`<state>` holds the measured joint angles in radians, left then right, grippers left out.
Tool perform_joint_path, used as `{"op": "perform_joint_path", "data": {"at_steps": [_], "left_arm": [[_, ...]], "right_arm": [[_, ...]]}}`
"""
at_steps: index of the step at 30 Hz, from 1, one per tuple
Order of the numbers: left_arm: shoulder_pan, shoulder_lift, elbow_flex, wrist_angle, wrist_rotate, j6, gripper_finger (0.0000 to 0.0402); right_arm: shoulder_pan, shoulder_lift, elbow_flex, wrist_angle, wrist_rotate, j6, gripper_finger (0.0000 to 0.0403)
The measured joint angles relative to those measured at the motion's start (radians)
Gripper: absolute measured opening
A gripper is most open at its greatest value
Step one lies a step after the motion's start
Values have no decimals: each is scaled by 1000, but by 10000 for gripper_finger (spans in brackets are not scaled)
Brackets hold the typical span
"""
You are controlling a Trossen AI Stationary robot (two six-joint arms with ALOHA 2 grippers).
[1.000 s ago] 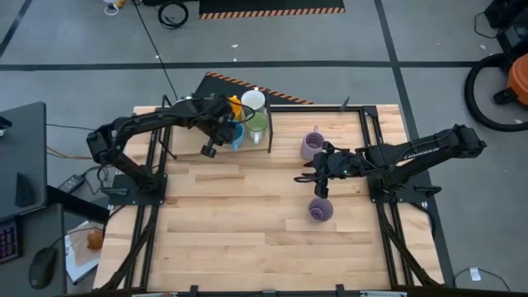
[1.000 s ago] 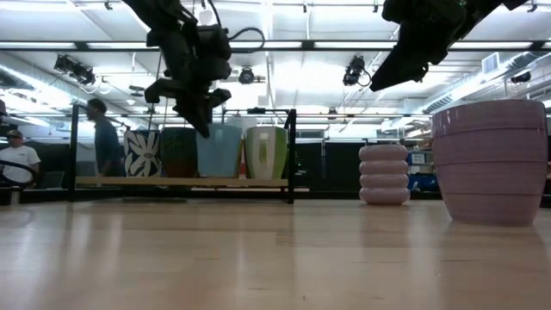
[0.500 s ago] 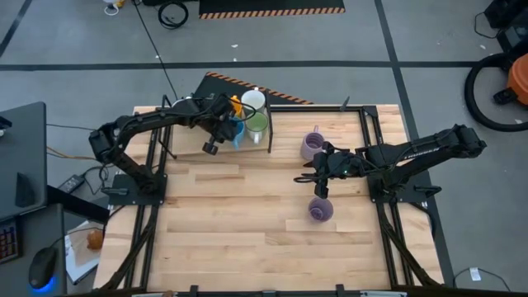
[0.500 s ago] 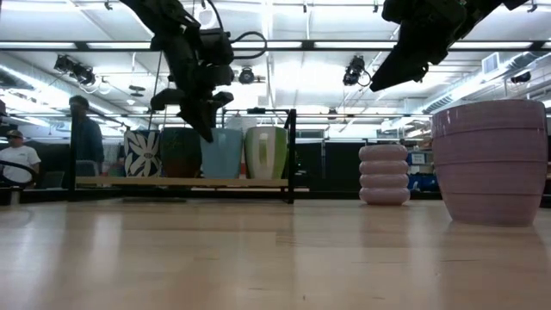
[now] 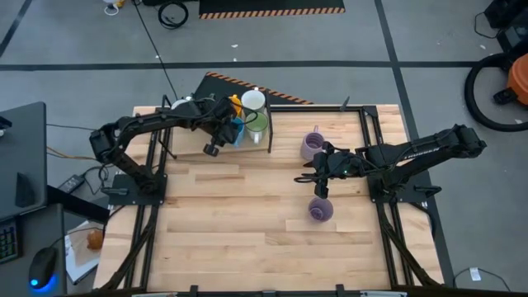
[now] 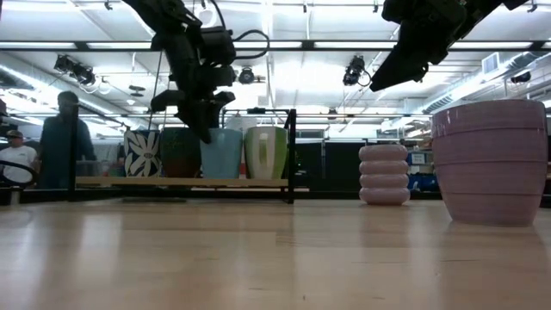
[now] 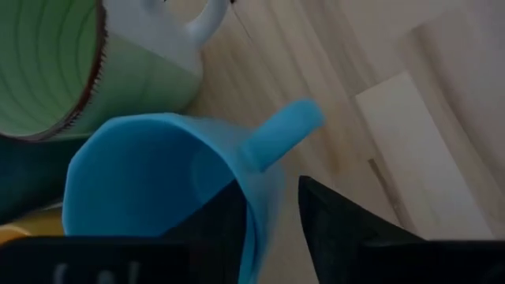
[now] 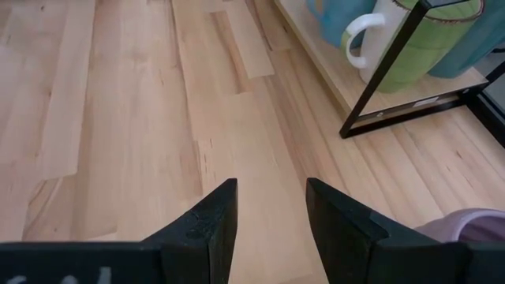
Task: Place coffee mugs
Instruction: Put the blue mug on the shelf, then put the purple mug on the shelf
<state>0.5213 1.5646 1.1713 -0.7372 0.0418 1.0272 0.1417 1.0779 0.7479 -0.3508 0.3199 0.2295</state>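
My left gripper (image 5: 232,132) is at the black wire rack (image 6: 291,155) on the table's far side, letting go of the blue mug (image 7: 158,173), which stands on the rack shelf beside the green mug (image 6: 265,153). A dark brown mug (image 6: 179,153), a patterned white mug (image 6: 142,153), an orange mug (image 5: 234,106) and a white mug (image 5: 252,100) share the rack. Two lavender mugs stand upright on the table, one farther (image 5: 313,146) and one nearer (image 5: 321,209). My right gripper (image 5: 313,183) hovers open above the table between them. My left gripper is partly open around the blue mug's rim wall (image 7: 256,213) beside the handle, one finger (image 7: 209,233) inside the mug and the other (image 7: 339,229) outside. The fingers come from above, slanting down. The mug stands upright with its base on the rack shelf (image 6: 219,176).
The rack's black corner post (image 8: 387,71) stands just right of the green mug. The wooden table (image 5: 231,223) has bare boards over its near half and left side. People are in the room behind the table (image 6: 60,142).
My left gripper has shifted slightly toward the green mug, carrying the blue mug a little closer to it along the shelf, then partly opened. A person in the background has walked to the left.
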Motion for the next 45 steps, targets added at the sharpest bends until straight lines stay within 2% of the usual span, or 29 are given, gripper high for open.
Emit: {"op": "perform_joint_path", "data": {"at_steps": [11,18,22,27,33,38,45], "left_arm": [[-5,-38,-1,-3,-12,-48,144],[-6,-112,-1,0,-28,-87,144],[-21,-140,0,12,-27,-221,144],[-74,-135,0,14,-19,-506,144],[-171,-111,0,-32,-20,-546,144],[-214,-81,0,-76,-84,-629,144],[-277,-57,0,-4,-107,-777,143]], "right_arm": [[0,0,0,7,0,-2,158],[-10,0,0,-6,0,-4,158],[-19,0,0,-5,0,-4,158],[-22,0,0,-6,0,-16,158],[-34,0,0,5,0,-38,158],[-40,0,0,6,-12,-38,158],[-40,0,0,1,-16,-41,158]]}}
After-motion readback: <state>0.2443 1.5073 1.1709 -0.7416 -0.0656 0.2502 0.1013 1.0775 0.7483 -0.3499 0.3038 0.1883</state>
